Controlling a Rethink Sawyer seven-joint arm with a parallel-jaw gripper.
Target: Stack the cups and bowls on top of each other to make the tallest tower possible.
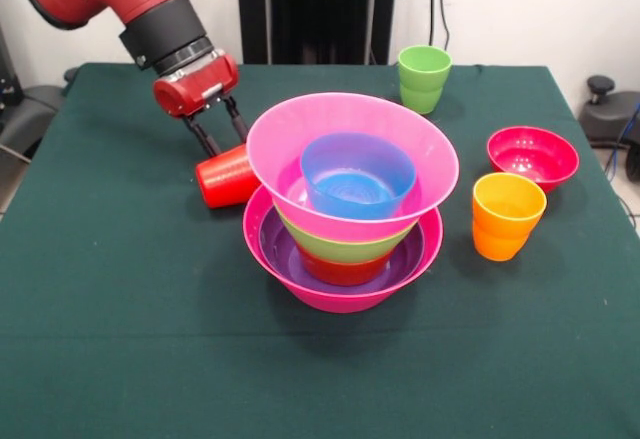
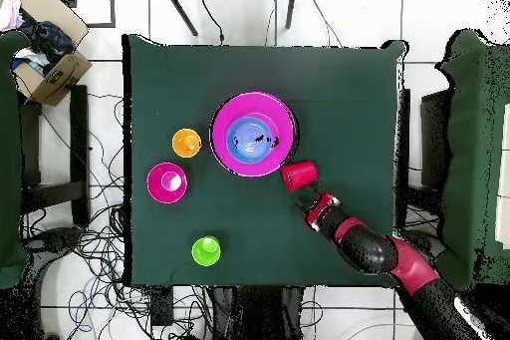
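Tower point(image 1: 345, 209) sits mid-table point(image 1: 120, 339): pink bowl base, purple, red, green bowls nested, second pink bowl point(image 1: 352, 159) on top holding a blue bowl point(image 1: 357, 174). Gripper point(image 1: 222, 147) fingers reach the red cup point(image 1: 226, 176), tilted sideways, touching the tower's side. Orange cup point(image 1: 507, 215), crimson bowl point(image 1: 532, 157), green cup point(image 1: 424, 77) stand apart.

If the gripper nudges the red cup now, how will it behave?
The red cup is lying on its side by the gripper, so it would probably roll. Its glossy plastic looks slippery and light. It seems stiff and unlikely to break.
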